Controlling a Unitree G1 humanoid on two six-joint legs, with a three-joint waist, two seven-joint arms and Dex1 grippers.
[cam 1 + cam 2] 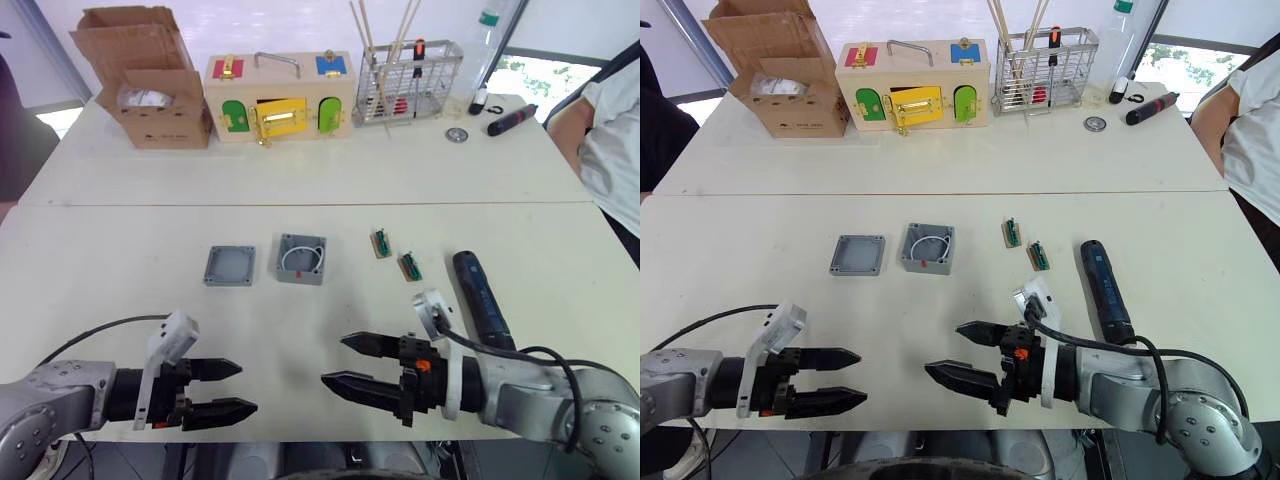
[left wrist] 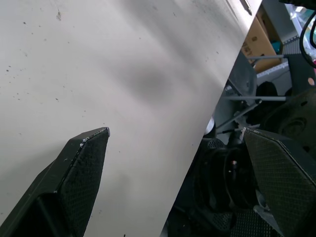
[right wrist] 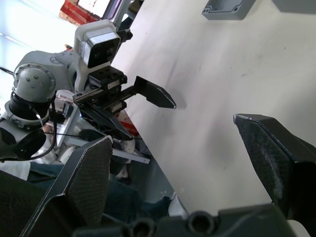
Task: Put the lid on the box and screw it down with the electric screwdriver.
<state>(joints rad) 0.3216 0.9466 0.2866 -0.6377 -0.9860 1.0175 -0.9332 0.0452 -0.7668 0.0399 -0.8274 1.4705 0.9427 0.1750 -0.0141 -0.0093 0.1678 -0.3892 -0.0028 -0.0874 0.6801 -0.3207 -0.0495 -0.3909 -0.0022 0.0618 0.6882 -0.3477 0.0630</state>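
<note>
Both the left gripper (image 1: pixel 240 388) and right gripper (image 1: pixel 333 362) hover parted and empty over the desk (image 1: pixel 120 260) near edge. The lid (image 1: pixel 230 266) lies beside the box (image 1: pixel 302 259), apparently not touching, mid-desk; the electric screwdriver (image 1: pixel 482 299) lies near the right arm.

lid (image 1: pixel 229 265) grey | box (image 1: pixel 302 258) grey | electric screwdriver (image 1: pixel 481 298) dark blue-black | table (image 1: pixel 300 180) cream-white

The grey lid (image 1: pixel 230 265) lies flat at the table's centre. Just beside it at 3 o'clock sits the open grey box (image 1: pixel 302 258). The dark electric screwdriver (image 1: pixel 483 299) lies well apart, at 4 o'clock.
</note>
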